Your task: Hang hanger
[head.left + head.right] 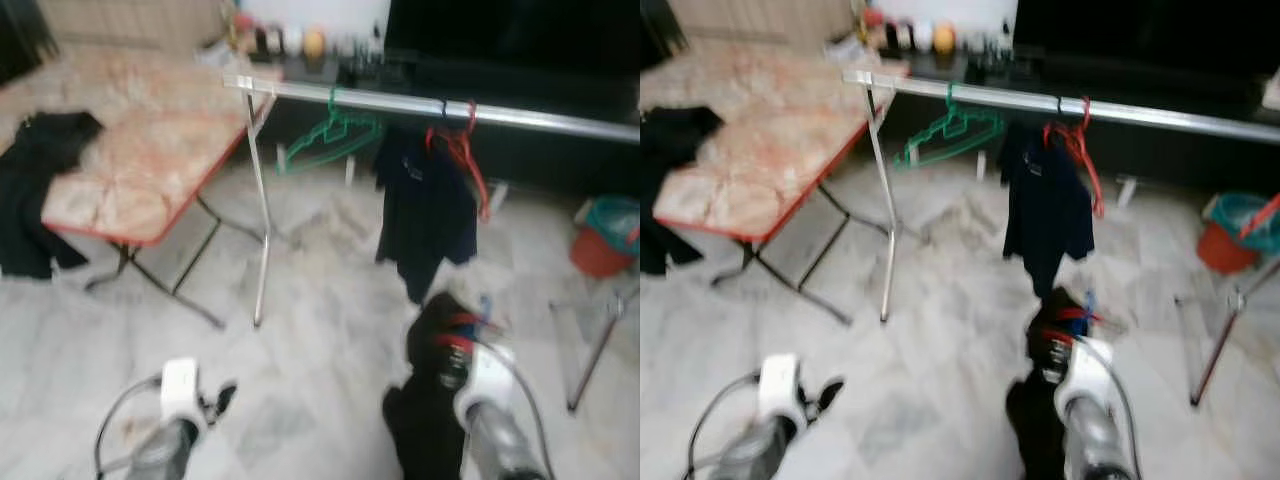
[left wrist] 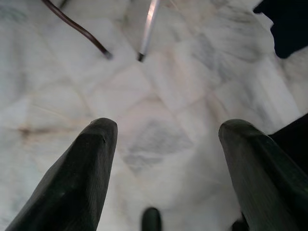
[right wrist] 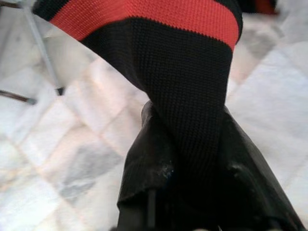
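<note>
So we're standing on the marble floor (image 1: 330, 330) facing the rail (image 1: 430, 105), a bit short of it. Our right gripper (image 3: 187, 144) is clamped on a black knit garment (image 3: 187, 77) with a red band, which dangles off it low in front of us. There's a bit of red and blue near the top of the bundle in the head views, maybe the hanger, but it's too blurry for us to call. Left gripper (image 2: 168, 144) is spread wide with nothing in it, just pointing at the floor.

On the rail already: a green hanger (image 1: 330, 135) with nothing on it, and a red hanger (image 1: 462, 150) next to a dark shirt (image 1: 425, 215). Another black garment (image 1: 40, 190) is draped over the edge of the folding table (image 1: 150, 150) on the left.

Progress-wise, we'd say we're partway: the thing is picked up and carried, but it's not on the rail yet. What's left looks like closing the gap, lifting the right arm and hooking on, probably in the free stretch between the green hanger and the shirt.
</note>
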Motion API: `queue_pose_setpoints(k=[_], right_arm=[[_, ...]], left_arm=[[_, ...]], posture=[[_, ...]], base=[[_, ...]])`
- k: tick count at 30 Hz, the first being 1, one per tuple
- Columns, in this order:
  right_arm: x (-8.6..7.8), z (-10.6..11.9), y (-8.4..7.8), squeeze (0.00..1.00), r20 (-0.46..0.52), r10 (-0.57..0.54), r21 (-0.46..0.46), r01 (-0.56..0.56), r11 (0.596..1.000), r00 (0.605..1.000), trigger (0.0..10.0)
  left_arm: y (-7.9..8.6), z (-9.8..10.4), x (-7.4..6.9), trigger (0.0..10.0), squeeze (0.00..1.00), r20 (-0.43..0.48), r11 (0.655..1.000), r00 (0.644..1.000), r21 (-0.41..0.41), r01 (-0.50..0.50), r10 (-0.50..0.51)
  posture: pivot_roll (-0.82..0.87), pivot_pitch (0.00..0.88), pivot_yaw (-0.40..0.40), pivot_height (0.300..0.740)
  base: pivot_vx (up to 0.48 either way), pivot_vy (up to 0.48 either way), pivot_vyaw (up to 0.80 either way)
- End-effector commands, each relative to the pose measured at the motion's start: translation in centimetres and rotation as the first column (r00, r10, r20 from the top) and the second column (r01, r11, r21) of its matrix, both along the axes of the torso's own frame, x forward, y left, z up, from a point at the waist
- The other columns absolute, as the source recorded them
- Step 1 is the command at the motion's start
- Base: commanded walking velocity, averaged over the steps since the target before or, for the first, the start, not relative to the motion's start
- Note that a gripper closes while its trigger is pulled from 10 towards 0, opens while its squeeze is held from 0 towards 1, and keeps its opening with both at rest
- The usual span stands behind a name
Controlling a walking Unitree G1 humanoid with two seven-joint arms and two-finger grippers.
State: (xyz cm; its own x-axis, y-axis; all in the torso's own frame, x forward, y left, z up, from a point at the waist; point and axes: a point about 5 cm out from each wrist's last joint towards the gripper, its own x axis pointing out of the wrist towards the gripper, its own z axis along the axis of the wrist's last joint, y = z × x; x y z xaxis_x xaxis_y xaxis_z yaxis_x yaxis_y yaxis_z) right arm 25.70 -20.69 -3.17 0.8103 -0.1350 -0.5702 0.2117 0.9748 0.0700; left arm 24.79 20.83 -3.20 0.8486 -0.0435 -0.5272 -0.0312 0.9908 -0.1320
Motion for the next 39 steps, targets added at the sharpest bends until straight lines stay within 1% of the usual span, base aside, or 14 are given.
queue_pose_setpoints(k=[1,6,9,15,19,27,39], right_arm=[[0.2,0.5,-1.0,0.0,0.029,-0.022,-0.02,0.022,1.0,0.999,10.0],[0.4,0.6,-0.9,0.0,0.034,-0.018,-0.017,0.018,1.0,0.999,10.0],[0.7,0.8,-0.8,0.0,0.047,-0.009,-0.016,0.009,1.0,0.999,10.0],[0.8,0.9,-0.8,0.0,0.054,-0.015,-0.011,0.015,1.0,0.998,10.0],[0.8,1.0,-0.9,0.0,0.066,-0.023,-0.003,0.023,1.0,0.998,10.0],[0.7,0.8,-1.0,0.0,0.041,-0.016,-0.022,0.017,1.0,0.999,10.0],[1.0,1.2,-1.4,0.0,0.063,-0.039,-0.032,0.041,0.999,0.997,10.0]], left_arm=[[-0.6,-0.1,0.1,10.0,0.0,0.001,1.0,1.0,-0.021,0.009,-0.009],[-0.7,0.2,0.3,10.0,0.0,0.023,1.0,0.999,-0.009,0.03,-0.03],[-0.9,0.6,0.8,10.0,0.0,0.047,0.999,0.998,-0.016,0.047,-0.046],[-1.1,1.1,1.3,10.0,0.0,0.08,0.997,0.994,-0.016,0.07,-0.069],[-1.3,1.0,1.3,10.0,0.0,0.073,0.997,0.994,-0.007,0.081,-0.08],[-1.9,0.8,1.0,10.0,0.0,0.068,0.993,0.991,0.004,0.118,-0.118],[-2.0,0.9,1.1,10.0,0.0,0.075,0.993,0.99,-0.005,0.122,-0.121]], posture=[[0.04,0.036,0.013,0.74],[0.05,0.038,0.015,0.74],[0.05,0.04,0.016,0.74],[0.05,0.04,0.016,0.74],[0.05,0.04,0.016,0.74],[0.05,0.037,0.016,0.74],[0.05,0.034,0.019,0.74]], base=[[0.0,0.382,0.0],[0.0,0.076,0.0],[0.0,0.0,0.0],[0.0,0.0,0.0],[0.0,0.0,0.0],[0.0,0.0,0.0],[0.0,0.0,0.0]])
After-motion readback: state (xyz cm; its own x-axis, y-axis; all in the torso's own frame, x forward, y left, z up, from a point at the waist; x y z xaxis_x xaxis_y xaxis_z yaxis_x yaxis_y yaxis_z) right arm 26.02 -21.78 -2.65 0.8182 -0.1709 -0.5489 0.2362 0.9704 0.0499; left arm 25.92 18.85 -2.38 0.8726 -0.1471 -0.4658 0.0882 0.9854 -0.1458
